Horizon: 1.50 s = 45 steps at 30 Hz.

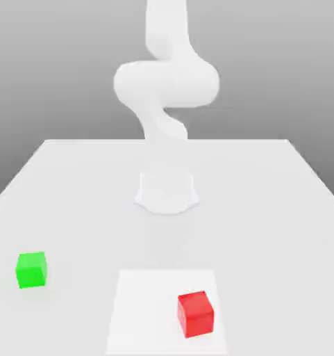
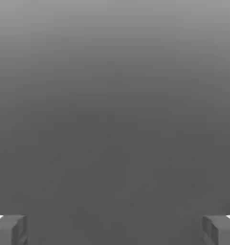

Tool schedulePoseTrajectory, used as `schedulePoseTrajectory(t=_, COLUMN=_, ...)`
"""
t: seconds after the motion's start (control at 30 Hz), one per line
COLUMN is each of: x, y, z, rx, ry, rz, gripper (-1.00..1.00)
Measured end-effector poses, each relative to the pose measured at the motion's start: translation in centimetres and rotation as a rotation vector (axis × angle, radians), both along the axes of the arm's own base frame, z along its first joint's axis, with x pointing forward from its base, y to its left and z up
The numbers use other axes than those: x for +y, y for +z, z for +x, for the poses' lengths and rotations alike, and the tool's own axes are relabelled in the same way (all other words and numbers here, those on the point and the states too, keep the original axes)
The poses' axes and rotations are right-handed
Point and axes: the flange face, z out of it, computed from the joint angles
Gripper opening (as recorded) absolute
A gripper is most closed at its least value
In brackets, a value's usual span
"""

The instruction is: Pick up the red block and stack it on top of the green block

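Fingers [image 2: 115, 230]: one pair, parted wide. Red block [image 1: 196, 314]: one, on the white square [image 1: 152, 313], towards its edge on the exterior view's right. Green block [image 1: 31, 270]: one, on the surface [image 1: 79, 208], apart from the white square, to the exterior view's left of it.

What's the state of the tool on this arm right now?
Tool: open, fingers wide apart in the hand view, holding nothing.

block [image 1: 196, 314]: on mat [image 1: 145, 313] | other block [image 1: 31, 270]: exterior view's left
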Motion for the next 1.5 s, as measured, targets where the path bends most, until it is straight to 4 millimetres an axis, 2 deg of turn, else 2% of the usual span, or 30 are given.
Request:
schedulePoseTrajectory(t=0.1, x=0.6, y=-5.7, z=3.7, rx=0.098, ry=0.031, rz=-0.012, gripper=0.00)
schedulePoseTrajectory(t=0.2, x=1.3, y=-11.6, z=6.3, rx=0.191, ry=0.061, rz=-0.024, gripper=0.00)
schedulePoseTrajectory(t=0.3, x=2.0, y=-17.7, z=8.2, rx=0.283, ry=0.091, rz=-0.037, gripper=0.00)
schedulePoseTrajectory(t=0.4, x=2.7, y=-23.8, z=9.2, rx=0.376, ry=0.122, rz=-0.049, gripper=0.00)
schedulePoseTrajectory(t=0.57, x=3.8, y=-34.1, z=9.0, rx=0.530, ry=0.175, rz=-0.072, gripper=0.00)
schedulePoseTrajectory(t=0.73, x=4.6, y=-43.8, z=6.6, rx=0.683, ry=0.228, rz=-0.096, gripper=0.00)
schedulePoseTrajectory(t=0.93, x=4.6, y=-51.6, z=6.0, rx=0.716, ry=0.238, rz=-0.100, gripper=0.00)
schedulePoseTrajectory(t=0.97, x=4.6, y=-52.2, z=5.9, rx=0.716, ry=0.238, rz=-0.100, gripper=-1.00)
schedulePoseTrajectory(t=1.17, x=4.6, y=-52.5, z=5.9, rx=0.717, ry=0.237, rz=-0.100, gripper=-1.00)
schedulePoseTrajectory(t=1.2, x=4.6, y=-52.0, z=5.9, rx=0.717, ry=0.238, rz=-0.100, gripper=-1.00)
schedulePoseTrajectory(t=1.37, x=4.6, y=-46.9, z=5.9, rx=0.717, ry=0.238, rz=-0.100, gripper=-1.00)
schedulePoseTrajectory(t=1.4, x=3.4, y=-46.1, z=5.9, rx=0.717, ry=0.219, rz=-0.096, gripper=-1.00)
schedulePoseTrajectory(t=1.5, x=-3.8, y=-44.9, z=5.5, rx=0.721, ry=0.096, rz=-0.062, gripper=-1.00)
